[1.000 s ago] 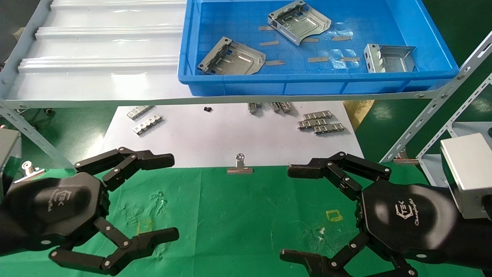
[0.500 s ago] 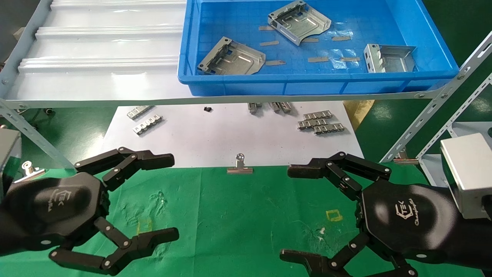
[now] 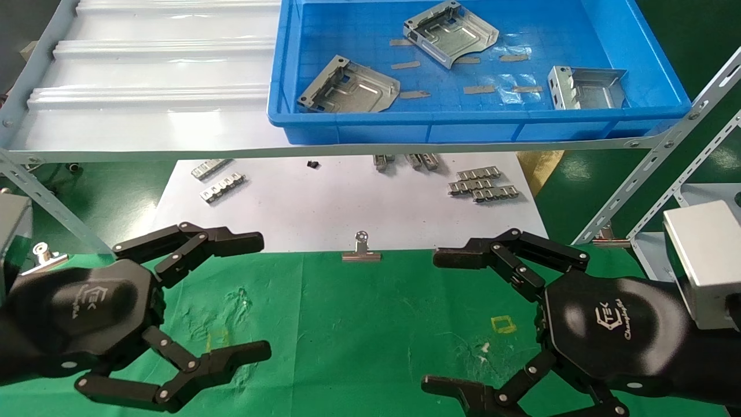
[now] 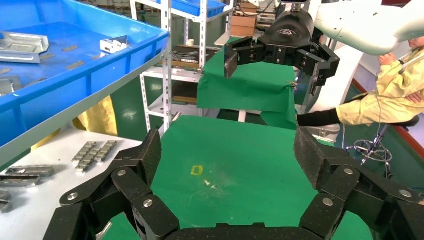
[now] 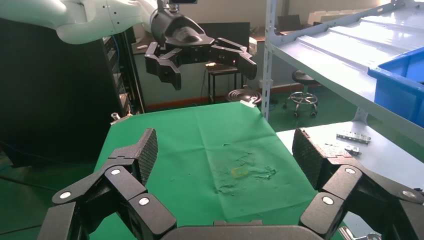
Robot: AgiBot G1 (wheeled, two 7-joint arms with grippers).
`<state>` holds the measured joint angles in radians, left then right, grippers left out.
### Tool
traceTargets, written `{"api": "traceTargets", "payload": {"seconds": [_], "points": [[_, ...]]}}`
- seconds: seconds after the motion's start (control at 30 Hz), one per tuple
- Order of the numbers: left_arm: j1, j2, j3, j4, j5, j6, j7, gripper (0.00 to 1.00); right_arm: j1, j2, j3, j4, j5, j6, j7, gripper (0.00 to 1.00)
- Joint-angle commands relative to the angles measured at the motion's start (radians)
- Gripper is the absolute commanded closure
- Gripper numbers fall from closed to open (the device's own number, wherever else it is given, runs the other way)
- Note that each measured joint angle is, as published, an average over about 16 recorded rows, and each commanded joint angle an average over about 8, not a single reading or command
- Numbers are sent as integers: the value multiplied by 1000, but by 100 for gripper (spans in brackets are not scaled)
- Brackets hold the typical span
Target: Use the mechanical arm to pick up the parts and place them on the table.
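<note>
Three silver-grey sheet-metal parts lie in the blue tray on the shelf: one at the near left, one at the far middle, one at the right. My left gripper hangs open and empty over the green table at the lower left. My right gripper hangs open and empty over the table at the lower right. Both are well below and in front of the tray. In the left wrist view the left gripper frames bare green cloth. In the right wrist view the right gripper does the same.
A white sheet behind the green cloth carries small ribbed metal strips and more at the left. A silver binder clip sits at the sheet's front edge. A slotted shelf brace slants at the right.
</note>
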<state>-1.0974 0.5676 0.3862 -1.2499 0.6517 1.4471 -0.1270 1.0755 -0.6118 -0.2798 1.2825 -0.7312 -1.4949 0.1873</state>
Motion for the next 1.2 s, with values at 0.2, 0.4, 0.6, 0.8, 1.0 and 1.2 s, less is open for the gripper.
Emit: {"api": "traceTargets", "payload": {"seconds": [0.2, 0.4, 0.6, 0.8, 1.0, 1.2], "points": [[0, 0, 0, 0, 0, 0, 0, 100, 0, 0, 0, 0, 0, 0, 0, 0], [0, 0, 0, 0, 0, 0, 0, 100, 0, 0, 0, 0, 0, 0, 0, 0], [0, 0, 0, 0, 0, 0, 0, 100, 0, 0, 0, 0, 0, 0, 0, 0], [0, 0, 0, 0, 0, 0, 0, 100, 0, 0, 0, 0, 0, 0, 0, 0], [0, 0, 0, 0, 0, 0, 0, 100, 0, 0, 0, 0, 0, 0, 0, 0], [0, 0, 0, 0, 0, 0, 0, 100, 0, 0, 0, 0, 0, 0, 0, 0]]}}
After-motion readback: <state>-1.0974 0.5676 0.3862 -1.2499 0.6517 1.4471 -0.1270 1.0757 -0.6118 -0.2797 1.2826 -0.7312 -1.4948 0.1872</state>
